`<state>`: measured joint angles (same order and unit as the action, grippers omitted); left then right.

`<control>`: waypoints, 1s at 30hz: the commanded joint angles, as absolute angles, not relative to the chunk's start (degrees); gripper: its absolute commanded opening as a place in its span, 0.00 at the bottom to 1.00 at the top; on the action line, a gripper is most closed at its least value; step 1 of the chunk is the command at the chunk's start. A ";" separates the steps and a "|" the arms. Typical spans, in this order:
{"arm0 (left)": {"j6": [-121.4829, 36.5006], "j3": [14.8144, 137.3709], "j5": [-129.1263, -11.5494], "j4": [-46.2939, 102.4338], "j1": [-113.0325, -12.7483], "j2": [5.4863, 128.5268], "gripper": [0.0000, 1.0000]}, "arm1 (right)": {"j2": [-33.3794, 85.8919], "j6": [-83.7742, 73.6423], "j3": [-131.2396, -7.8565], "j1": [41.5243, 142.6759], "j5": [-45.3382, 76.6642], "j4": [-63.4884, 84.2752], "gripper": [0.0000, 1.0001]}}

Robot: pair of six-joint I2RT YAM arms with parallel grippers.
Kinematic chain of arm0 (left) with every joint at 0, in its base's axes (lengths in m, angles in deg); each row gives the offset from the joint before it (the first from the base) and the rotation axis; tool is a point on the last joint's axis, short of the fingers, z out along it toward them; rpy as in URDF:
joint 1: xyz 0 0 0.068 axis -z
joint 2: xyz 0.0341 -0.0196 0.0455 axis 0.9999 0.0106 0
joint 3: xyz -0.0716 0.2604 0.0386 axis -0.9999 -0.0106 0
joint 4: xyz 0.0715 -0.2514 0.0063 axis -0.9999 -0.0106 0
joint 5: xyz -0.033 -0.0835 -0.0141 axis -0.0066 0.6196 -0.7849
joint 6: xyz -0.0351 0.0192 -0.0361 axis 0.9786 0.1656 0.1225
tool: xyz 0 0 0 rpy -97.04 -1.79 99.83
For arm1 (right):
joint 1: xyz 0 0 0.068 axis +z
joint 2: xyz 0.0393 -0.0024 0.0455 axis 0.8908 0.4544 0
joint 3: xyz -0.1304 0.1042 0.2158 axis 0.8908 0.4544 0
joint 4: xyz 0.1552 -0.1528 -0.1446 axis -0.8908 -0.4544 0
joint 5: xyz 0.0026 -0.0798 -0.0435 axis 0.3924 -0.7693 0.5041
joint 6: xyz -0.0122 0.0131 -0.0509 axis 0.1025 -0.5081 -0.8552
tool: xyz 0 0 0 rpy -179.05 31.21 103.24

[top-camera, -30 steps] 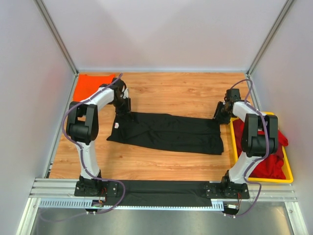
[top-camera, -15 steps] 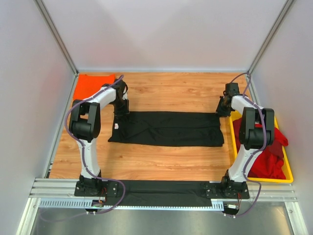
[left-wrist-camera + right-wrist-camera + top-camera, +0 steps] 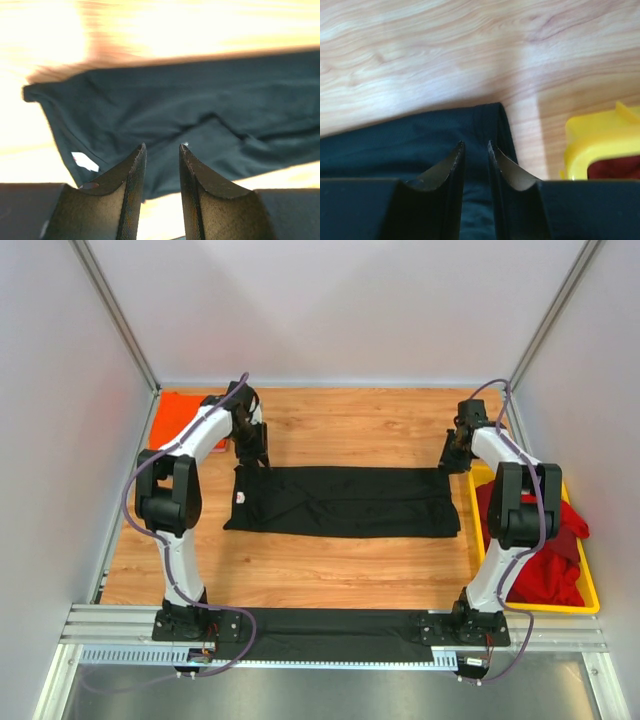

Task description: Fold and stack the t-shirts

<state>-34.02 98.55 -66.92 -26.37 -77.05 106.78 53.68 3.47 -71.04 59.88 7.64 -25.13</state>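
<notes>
On the counter the black shirt now lies as a straight, flat band between the arms; a second ago it slanted, its right end nearer. Red shirts sit heaped in the tray, partly behind the right arm. The orange shirt, far left, is half hidden by the left arm. The left pincer and right pincer hover at the band's far corners, jaws slightly apart and visibly pinching nothing. The left wrist view is blurred.
</notes>
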 commanded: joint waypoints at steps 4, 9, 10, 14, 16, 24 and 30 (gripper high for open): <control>-34.74 94.73 -62.26 -26.77 -74.10 99.54 0.40 | 45.64 4.29 -69.43 61.21 10.04 -30.41 0.25; -33.07 87.08 -61.80 -23.61 -74.10 96.55 0.40 | 43.62 6.22 -63.09 61.22 10.66 -28.48 0.21; -32.98 86.20 -62.33 -23.34 -74.10 96.19 0.40 | 43.79 6.40 -61.87 61.22 10.40 -27.78 0.21; -34.20 83.56 -68.66 -23.78 -74.27 94.87 0.40 | 45.10 6.75 -60.36 61.22 8.82 -26.10 0.21; -34.82 83.38 -69.90 -24.48 -74.62 95.40 0.41 | 46.33 6.84 -60.36 61.22 8.11 -25.93 0.21; -36.67 80.04 -72.97 -24.22 -74.71 92.68 0.47 | 42.83 6.66 -60.45 61.22 8.20 -26.36 0.21; -38.86 80.74 -74.39 -25.27 -74.80 92.67 0.48 | 38.17 6.84 -60.97 61.57 10.39 -27.77 0.24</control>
<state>-36.55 79.67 -73.19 -24.58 -74.65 94.64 43.04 6.32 -60.26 61.10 9.32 -28.06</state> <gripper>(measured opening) 0.479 0.234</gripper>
